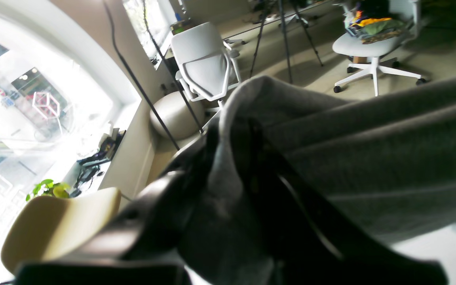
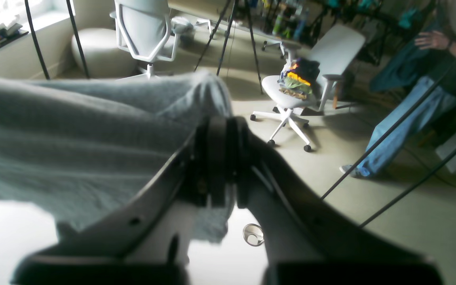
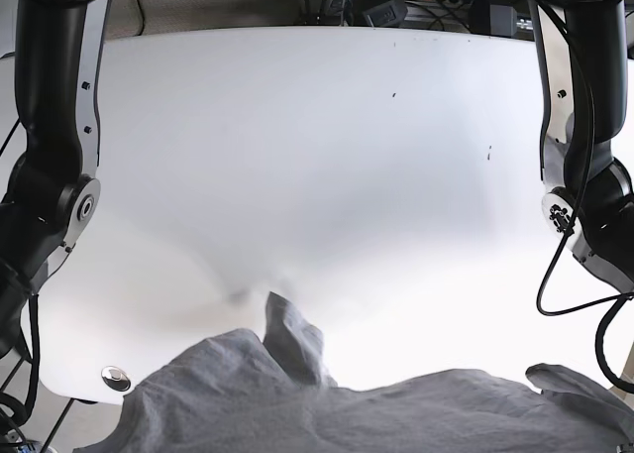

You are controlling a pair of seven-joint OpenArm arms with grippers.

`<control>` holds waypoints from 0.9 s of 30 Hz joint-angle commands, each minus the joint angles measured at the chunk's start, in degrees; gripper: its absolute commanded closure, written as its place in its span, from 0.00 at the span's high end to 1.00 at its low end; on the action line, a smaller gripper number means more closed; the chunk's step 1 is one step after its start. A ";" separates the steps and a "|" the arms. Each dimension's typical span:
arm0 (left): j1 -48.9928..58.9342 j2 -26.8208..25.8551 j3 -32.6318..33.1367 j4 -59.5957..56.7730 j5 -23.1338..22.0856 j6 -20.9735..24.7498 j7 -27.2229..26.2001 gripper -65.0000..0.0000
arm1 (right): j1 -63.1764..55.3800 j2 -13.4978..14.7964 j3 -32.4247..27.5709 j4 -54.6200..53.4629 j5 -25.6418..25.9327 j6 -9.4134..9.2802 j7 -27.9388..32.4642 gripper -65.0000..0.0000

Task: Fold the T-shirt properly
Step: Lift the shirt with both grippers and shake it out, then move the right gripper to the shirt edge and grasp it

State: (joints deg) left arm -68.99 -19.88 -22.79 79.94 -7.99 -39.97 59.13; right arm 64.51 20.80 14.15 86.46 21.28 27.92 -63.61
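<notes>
your left gripper (image 1: pixel 232 158) pinches a bunch of the soft gray t-shirt (image 3: pixel 327 403), and your right gripper (image 2: pixel 220 158) is pressed together on another edge of it. the shirt hangs wrinkled at the near edge of the smooth white table (image 3: pixel 327 156). white chairs (image 2: pixel 145 27) and a black tripod (image 1: pixel 285 35) stand behind.

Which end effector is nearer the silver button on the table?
Right: the right end effector is on the button's side; the left end effector grips the T-shirt on the opposite side.
</notes>
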 commanded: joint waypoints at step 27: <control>74.22 2.16 -22.18 29.82 -9.73 -0.03 -1.24 0.00 | -54.27 -13.02 -4.88 -0.52 -1.54 6.76 21.20 0.76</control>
State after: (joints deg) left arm 5.96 -16.60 -44.93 108.42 -17.17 -40.32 59.09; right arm 9.17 7.64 8.67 84.73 18.31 34.50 -43.70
